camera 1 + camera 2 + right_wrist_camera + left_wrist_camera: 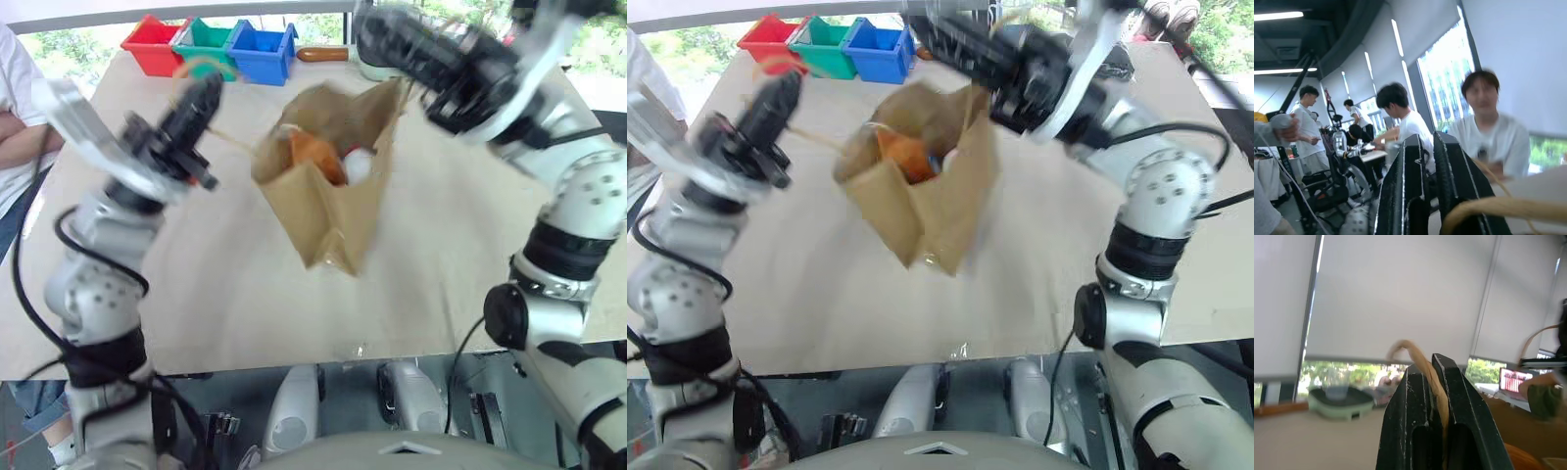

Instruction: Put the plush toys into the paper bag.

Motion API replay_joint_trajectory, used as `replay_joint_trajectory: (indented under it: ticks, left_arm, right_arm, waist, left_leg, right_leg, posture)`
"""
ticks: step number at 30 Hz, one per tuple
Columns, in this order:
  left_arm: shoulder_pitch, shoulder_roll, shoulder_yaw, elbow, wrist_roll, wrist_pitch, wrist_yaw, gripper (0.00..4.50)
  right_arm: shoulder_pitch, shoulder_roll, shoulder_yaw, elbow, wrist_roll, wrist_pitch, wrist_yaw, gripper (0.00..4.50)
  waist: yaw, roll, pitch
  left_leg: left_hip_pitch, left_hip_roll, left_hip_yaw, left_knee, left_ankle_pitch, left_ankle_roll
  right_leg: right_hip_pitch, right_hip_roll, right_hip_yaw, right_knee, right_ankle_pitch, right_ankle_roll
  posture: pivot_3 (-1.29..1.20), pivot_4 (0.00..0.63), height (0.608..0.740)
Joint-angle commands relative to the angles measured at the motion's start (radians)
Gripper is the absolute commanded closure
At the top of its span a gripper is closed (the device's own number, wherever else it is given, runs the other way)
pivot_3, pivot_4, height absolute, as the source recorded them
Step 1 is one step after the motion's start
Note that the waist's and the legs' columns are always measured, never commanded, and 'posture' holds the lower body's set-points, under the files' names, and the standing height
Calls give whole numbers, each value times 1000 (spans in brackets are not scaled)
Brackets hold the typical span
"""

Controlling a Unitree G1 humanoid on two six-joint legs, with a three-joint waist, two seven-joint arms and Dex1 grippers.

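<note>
Behind the big tan bench (pixel 245 294) a bright window is showing green trees, and white blinds are hanging down in the left wrist view.

At the far left edge, a person's arm in a white sleeve (pixel 15 117) is resting by the bench; most of that person is cut off.

Next, the left tool (pixel 201 98) is sitting up in the air over the bench. Its two black fingers (pixel 1415 401) are squeezed tight together, and they are pinching one twisted tan handle (pixel 1422 364) of the bag.

At the back of the bench, a red bin (pixel 152 44), a green bin (pixel 206 44) and a blue bin (pixel 263 51) are standing in a row.

In the middle, the paper bag (pixel 328 211) is hanging open and tilting, plain brown and crinkly. It is much bigger than the toys. Inside its mouth, the orange-brown plush toy (pixel 315 157) is lying just beside the white plush toy (pixel 359 166). Both are partly hidden by the bag's wall, and I cannot see the white one's feet.

At the right, the right tool (pixel 940 39) is up above the bag, blurry. Its fingers (pixel 1449 166) are shut close together. A tan handle loop (pixel 1488 208) is curving in front of them, but I cannot tell whether they are pinching it.
</note>
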Motion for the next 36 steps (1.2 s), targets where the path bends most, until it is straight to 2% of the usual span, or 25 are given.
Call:
replay_joint_trajectory:
  ticks: [1, 6, 11, 14, 15, 16, 18, 19, 20, 23, 24, 25, 29, 32, 33, 35, 36]
  left_arm:
    - [-14, 14, -34, 81, 71, -3, -68, 4500]
    - [-130, -30, -157, 277, 233, -54, -148, 4500]
    - [-236, -34, -219, 452, 349, -128, -293, 4500]
    - [-264, -18, -236, 499, 356, -130, -424, 4500]
    - [-263, -10, -239, 499, 346, -120, -477, 4500]
    - [-261, -5, -240, 497, 343, -115, -510, 4163]
    - [-243, 6, -230, 463, 319, -69, -543, 3471]
    - [-232, 10, -216, 444, 307, -41, -535, 2954]
    - [-218, 18, -202, 422, 288, -10, -533, 2471]
    - [-175, 39, -158, 362, 236, 67, -519, 1048]
    - [-129, 63, -132, 312, 188, 123, -527, 766]
    - [-85, 83, -112, 265, 158, 165, -526, 248]
    - [70, 127, -92, 137, 132, 237, -507, 70]
    - [153, 133, -109, 82, 159, 230, -510, 0]
    - [176, 125, -120, 60, 171, 222, -503, 0]
    - [197, 63, -176, 21, 224, 181, -445, 0]
    - [199, 33, -212, 9, 262, 150, -424, 0]
  right_arm:
    - [62, -37, -20, -50, 73, -2, -76, 4441]
    - [279, -119, 16, -168, 69, -5, -158, 4441]
    - [346, -183, 82, -254, 10, -42, -212, 4441]
    - [379, -237, 119, -279, -34, -50, -216, 4441]
    - [400, -264, 127, -303, -30, -44, -202, 3849]
    - [416, -281, 131, -322, -27, -44, -198, 3593]
    - [442, -321, 126, -360, -11, -41, -214, 2639]
    - [462, -349, 110, -378, 19, -33, -217, 2116]
    - [483, -378, 90, -394, 58, -25, -219, 2097]
    - [543, -454, 33, -415, 169, -15, -223, 2097]
    - [582, -498, -12, -419, 214, -10, -214, 2097]
    - [619, -539, -51, -420, 256, -8, -211, 2097]
    - [759, -654, -131, -442, 275, -8, -189, 2097]
    - [832, -691, -128, -460, 240, -29, -166, 2848]
    - [850, -696, -110, -467, 210, -39, -159, 3383]
    - [836, -643, 62, -465, 47, -91, -167, 4356]
    - [809, -604, 169, -454, -47, -124, -173, 4440]
  waist:
    - [-3, 0, 0]
    - [5, 0, 1]
    - [-6, 0, 1]
    - [-6, 0, 1]
    - [-5, 0, 1]
    - [-4, 0, 1]
    - [-4, 0, 1]
    - [-3, 0, 1]
    - [-3, 0, 1]
    - [-2, 0, 1]
    - [-2, 0, 1]
    - [-2, 0, 1]
    - [-2, 0, 1]
    - [3, 0, 1]
    - [4, 0, 1]
    - [6, 0, 1]
    - [6, -1, 0]
  left_leg:
    - [0, 0, 1, 0, 0, 0]
    - [-2, 0, 0, -1, 0, 0]
    - [-2, 0, 2, 0, 0, 0]
    - [-2, 0, 2, -1, 0, 0]
    - [-2, 0, 2, -1, 0, 0]
    - [-2, 0, 2, -1, 0, 0]
    - [-3, 0, 2, -1, 0, 0]
    - [-4, 0, 2, -1, 0, 0]
    - [-4, 0, 2, -1, 0, 0]
    - [-4, 0, 1, 0, 0, 0]
    - [-4, 0, 1, 0, 0, 0]
    - [-5, 1, 1, 0, 0, 0]
    - [-4, 2, 2, -1, 0, 0]
    - [-4, 2, 2, -1, 0, 0]
    - [-4, 2, 2, 0, 0, 0]
    - [-4, 2, 2, 1, 0, 0]
    - [-2, 2, 2, 1, 0, 0]
  right_leg:
    - [0, 0, 0, -1, 0, 0]
    - [-1, 0, 0, -1, 0, 0]
    - [-2, 0, 2, 0, 0, 0]
    - [-3, 0, 2, 0, 0, 0]
    - [-3, 0, 2, 0, 0, 0]
    - [-3, 0, 2, 0, 0, 0]
    - [-3, 0, 2, -2, 0, 0]
    - [-3, 0, 2, -2, 0, 0]
    - [-3, 0, 2, -2, 0, 0]
    - [-3, -1, 2, -2, 0, 0]
    - [-3, 0, 1, -2, 0, 0]
    - [-3, 0, 1, -2, 0, 0]
    - [-3, -1, 2, -4, 0, 1]
    - [-2, -1, 1, -4, 0, 1]
    - [-2, 0, 2, -4, 0, 1]
    - [-2, 0, 2, -4, 0, 1]
    - [0, 0, 2, -4, 0, 1]
  posture:
    - [0, 150, 740]
    - [0, 150, 740]
    - [0, 150, 740]
    - [0, 150, 740]
    - [0, 150, 740]
    - [0, 150, 740]
    - [0, 150, 740]
    - [0, 150, 740]
    - [0, 150, 740]
    - [0, 150, 740]
    - [0, 150, 740]
    - [0, 150, 740]
    - [0, 150, 740]
    - [0, 150, 740]
    - [0, 150, 740]
    - [0, 150, 740]
    - [0, 150, 740]
